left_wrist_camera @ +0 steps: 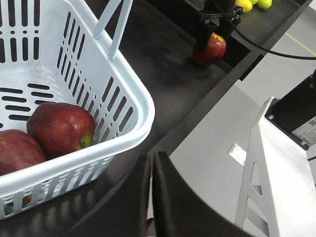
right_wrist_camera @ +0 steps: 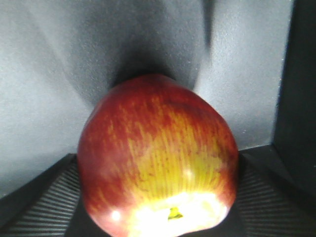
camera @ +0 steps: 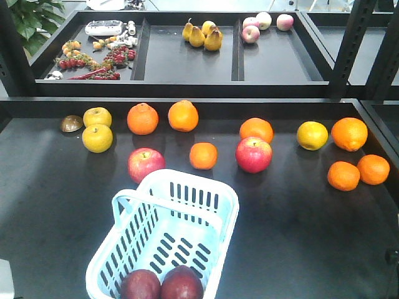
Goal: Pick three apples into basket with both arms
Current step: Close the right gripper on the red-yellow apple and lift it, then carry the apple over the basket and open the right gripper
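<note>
The right gripper (right_wrist_camera: 158,217) has its ribbed black fingers (right_wrist_camera: 44,207) on either side of the third apple (right_wrist_camera: 158,158), which fills the right wrist view stem end toward the camera; the pads look pressed to its flanks, so the gripper appears clamped on the fruit, though the contact itself sits at the frame's bottom edge. In the left wrist view the same apple (left_wrist_camera: 210,48) sits at the tip of the right arm (left_wrist_camera: 217,15), low over or resting on the dark table (left_wrist_camera: 163,84), well apart from the basket (left_wrist_camera: 133,89). The left gripper (left_wrist_camera: 150,197) has its two fingers drawn together with only a thin slit between, carrying nothing, hovering just outside the basket's near corner. To do this step well, the right arm should probably lift straight up before travelling, clear the basket's rim and its handle (camera: 131,202), and release low over the bare slotted floor rather than on the two apples (camera: 162,285) already lying side by side, touching, at the basket's near end.
</note>
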Tool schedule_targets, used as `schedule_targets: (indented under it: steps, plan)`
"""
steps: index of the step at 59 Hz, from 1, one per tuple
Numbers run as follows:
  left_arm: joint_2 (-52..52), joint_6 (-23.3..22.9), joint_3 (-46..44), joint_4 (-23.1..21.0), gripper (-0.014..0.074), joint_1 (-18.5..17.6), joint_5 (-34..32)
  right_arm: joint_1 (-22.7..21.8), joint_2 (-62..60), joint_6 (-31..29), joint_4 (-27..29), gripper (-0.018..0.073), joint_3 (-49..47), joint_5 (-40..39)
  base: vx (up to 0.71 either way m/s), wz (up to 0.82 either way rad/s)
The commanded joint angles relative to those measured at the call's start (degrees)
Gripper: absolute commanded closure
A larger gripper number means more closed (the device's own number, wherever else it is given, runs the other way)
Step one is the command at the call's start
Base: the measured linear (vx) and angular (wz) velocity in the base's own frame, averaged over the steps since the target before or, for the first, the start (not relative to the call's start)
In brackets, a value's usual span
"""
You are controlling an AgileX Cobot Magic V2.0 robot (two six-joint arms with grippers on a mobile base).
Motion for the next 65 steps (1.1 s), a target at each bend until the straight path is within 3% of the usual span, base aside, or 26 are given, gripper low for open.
schedule_targets:
  steps: [1,10,18,28,33,42,52,65]
  plan:
    - [0.1,-0.1,-1.4,1.1,0.0603,0.0,0.0,-0.2,-5.4,-2.6,2.4,0.0295,-1.2,1.1,0.00,0.00]
    - [0.1,-0.1,-1.4,1.1,0.0603,0.0,0.0,-0.2,-11.1,-9.4,9.4,0.0571,-1.2,0.8,0.00,0.00]
    - [0.1,-0.1,-1.4,1.1,0.0603,0.0,0.0,-0.2,-17.4,-20.0,23.4,0.0567,-1.2,1.1,0.00,0.00]
    - [0.1,-0.1,-1.4,1.1,0.0603,0.0,0.0,3.0,-27.6,-27.0,33.9,0.0564,-1.2,2.3,0.00,0.00]
    - [0.1,-0.1,-1.4,1.1,0.0603,0.0,0.0,7.9,-33.2,-29.3,36.8,0.0564,-1.2,2.6,0.00,0.00]
    - [0.1,-0.1,-1.4,1.1,0.0603,0.0,0.0,18.8,-43.6,-28.1,38.5,0.0564,-1.2,2.4,0.00,0.00]
    - [0.1,-0.1,-1.4,1.1,0.0603,0.0,0.0,30.6,-53.5,-28.1,44.8,0.0564,-1.2,0.3,0.00,0.00]
    - [0.1,-0.1,-1.4,1.1,0.0603,0.0,0.0,47.7,-52.6,-27.4,45.5,0.0564,-1.1,-5.9,0.00,0.00]
